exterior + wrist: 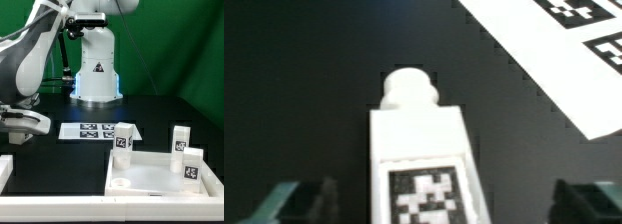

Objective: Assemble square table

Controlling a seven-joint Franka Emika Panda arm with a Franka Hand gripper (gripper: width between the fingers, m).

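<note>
The white square slab point(150, 178) lies recess-up at the exterior view's front right. Three short white tagged legs stand upright at it: one at its back left corner point(123, 140), one at the back right point(180, 138), one at the right point(190, 166). A fourth tagged leg point(416, 150) lies on the black table in the wrist view, its round peg pointing away. My gripper point(441, 198) is open, and its dark fingers point(299, 200) stand well clear on either side of this leg. In the exterior view the gripper point(24, 124) hangs low at the left.
The marker board point(95, 130) lies flat in front of the white domed robot base point(97, 70), and it also shows in the wrist view point(562, 55). A white block point(5, 172) sits at the exterior view's front left edge.
</note>
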